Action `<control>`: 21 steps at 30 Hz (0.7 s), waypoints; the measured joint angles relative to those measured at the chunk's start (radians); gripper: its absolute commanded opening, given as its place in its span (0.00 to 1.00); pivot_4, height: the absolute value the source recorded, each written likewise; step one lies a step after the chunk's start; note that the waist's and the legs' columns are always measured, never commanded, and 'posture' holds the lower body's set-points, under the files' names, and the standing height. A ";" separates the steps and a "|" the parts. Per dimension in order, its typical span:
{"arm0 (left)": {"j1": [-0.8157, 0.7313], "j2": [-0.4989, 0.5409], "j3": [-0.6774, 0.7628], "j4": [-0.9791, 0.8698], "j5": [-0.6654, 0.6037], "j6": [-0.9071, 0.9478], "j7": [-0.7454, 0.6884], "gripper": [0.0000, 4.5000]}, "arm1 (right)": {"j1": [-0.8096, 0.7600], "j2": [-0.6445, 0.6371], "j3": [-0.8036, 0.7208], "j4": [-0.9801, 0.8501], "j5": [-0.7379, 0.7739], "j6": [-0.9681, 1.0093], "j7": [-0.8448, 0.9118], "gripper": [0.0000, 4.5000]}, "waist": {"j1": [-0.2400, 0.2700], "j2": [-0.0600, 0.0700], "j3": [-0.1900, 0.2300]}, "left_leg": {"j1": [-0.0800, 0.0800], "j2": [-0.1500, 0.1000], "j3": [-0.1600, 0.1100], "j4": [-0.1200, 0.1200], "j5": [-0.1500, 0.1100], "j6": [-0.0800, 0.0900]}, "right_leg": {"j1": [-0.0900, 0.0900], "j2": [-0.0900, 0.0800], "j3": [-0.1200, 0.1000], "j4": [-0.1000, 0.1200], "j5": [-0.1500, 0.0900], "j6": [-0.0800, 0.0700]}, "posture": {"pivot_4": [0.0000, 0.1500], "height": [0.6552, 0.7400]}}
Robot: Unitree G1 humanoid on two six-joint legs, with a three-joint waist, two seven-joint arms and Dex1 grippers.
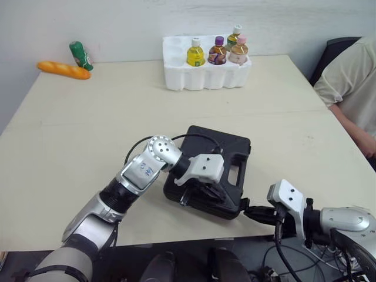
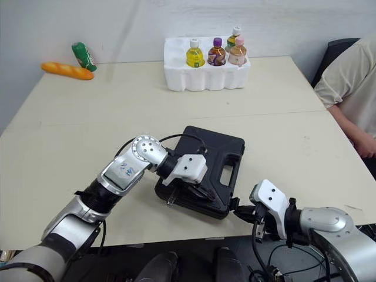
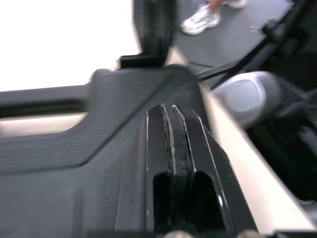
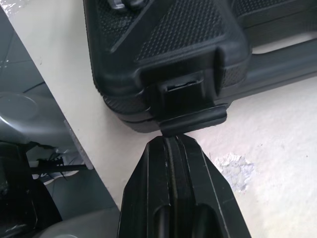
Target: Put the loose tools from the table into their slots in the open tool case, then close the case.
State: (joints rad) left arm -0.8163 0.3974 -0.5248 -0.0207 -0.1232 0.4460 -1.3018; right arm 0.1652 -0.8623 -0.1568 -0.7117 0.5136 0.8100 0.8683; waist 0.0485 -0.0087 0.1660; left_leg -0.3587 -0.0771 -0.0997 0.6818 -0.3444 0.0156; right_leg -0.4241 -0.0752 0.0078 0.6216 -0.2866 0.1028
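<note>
Tool case (image 1: pixel 226 150): black, lid down, lying flat. The near edge of the table (image 1: pixel 88 147) runs just beside it.

Left gripper (image 3: pixel 168 111): fingers pressed together, nothing between them, over the near part of the case lid beside the handle cutout. Can't tell if the tips actually touch the lid.

Right gripper (image 4: pixel 171 141): fingers together too, gripping nothing. Tips butt against the latch (image 4: pixel 190 106) on the case's near right corner, and the latch flap sticks out toward them. Can't tell if it's snapped home.

Around the case:
- Foam tray (image 1: pixel 176 76) well beyond the case, at the far side, holding four bottles upright: yellow bottle (image 1: pixel 195 53), purple-capped bottle (image 1: pixel 218 51), pink bottle (image 1: pixel 239 50) and white-capped bottle (image 1: pixel 235 34) behind that.
- Baguette (image 1: pixel 63 70) far beyond the case to its left, with a green bottle (image 1: pixel 80 56) tilted just behind it.
- Person (image 1: pixel 352 76) in a beige shirt seated off to the case's right, forearm at the table edge, dark chair (image 1: pixel 335 50) behind.
- Black cable (image 1: pixel 176 138) loops from the left arm over the case's left edge.

Nothing between either gripper and the case.

Surface: plain beige top, with a pale scuffed patch (image 4: pixel 235 171) just beside the latch corner. A white wall sits behind the far edge. Dark floor below the near edge, where the left wrist view shows someone's white sneakers (image 3: pixel 200 19).
</note>
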 measured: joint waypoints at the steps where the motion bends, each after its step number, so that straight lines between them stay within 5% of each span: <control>1: 0.000 -0.002 -0.003 0.000 0.002 -0.001 0.002 0.01 | -0.003 0.000 0.002 0.005 0.000 -0.002 -0.002 0.00 | 0.001 0.000 0.000 | 0.000 0.000 0.000 0.000 0.000 0.000 | 0.000 0.000 0.000 0.000 0.000 0.000 | 1.00 0.97; 21: -0.017 -0.042 -0.072 0.066 0.079 -0.170 0.050 0.01 | -0.049 0.014 0.020 0.026 0.020 0.004 -0.025 0.00 | 0.004 -0.003 -0.003 | 0.012 0.001 -0.002 -0.002 -0.003 0.004 | 0.015 0.000 -0.002 -0.007 0.000 0.001 | 1.00 0.97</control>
State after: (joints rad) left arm -0.8332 0.3550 -0.5967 0.0448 -0.0440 0.2760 -1.2519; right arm 0.1165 -0.8481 -0.1365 -0.6854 0.5334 0.8137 0.8433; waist 0.0525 -0.0117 0.1633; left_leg -0.3471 -0.0761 -0.1019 0.6801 -0.3473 0.0197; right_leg -0.4088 -0.0755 0.0060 0.6143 -0.2863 0.1033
